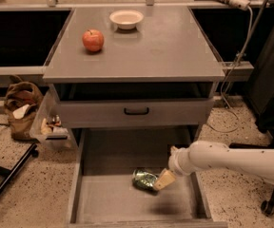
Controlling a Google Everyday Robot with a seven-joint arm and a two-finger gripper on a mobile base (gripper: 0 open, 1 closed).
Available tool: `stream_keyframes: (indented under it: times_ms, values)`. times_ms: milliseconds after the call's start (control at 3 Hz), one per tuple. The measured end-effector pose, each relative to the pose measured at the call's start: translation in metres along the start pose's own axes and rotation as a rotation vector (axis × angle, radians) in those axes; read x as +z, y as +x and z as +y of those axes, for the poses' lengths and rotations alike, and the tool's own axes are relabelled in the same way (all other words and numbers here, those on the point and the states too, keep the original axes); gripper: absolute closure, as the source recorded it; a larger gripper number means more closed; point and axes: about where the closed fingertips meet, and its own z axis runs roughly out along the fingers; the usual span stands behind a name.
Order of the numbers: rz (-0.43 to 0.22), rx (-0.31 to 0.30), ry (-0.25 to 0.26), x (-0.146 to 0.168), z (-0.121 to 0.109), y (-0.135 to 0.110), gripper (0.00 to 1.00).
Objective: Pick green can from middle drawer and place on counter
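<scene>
The green can [143, 179] lies on its side on the grey floor of the pulled-out middle drawer [113, 201], near the drawer's middle. My gripper [164, 179], at the end of the white arm reaching in from the right, sits low in the drawer right against the can's right end. Its tan tip hides that end of the can. The counter [156, 51] is the grey top slab above the drawers.
A red apple [93, 40] sits on the counter's left part and a white bowl [126, 18] near its back middle. The upper drawer front with a black handle [136, 111] overhangs the open drawer. A brown bag [22, 103] and a black stand leg [6, 182] are on the floor at left.
</scene>
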Motion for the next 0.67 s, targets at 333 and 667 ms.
stream_keyframes:
  times_ms: [333, 667]
  values:
    - [-0.036, -0.002, -0.035, 0.023, 0.014, 0.004, 0.0]
    - [-0.075, -0.011, -0.064, 0.037, 0.031, 0.005, 0.0]
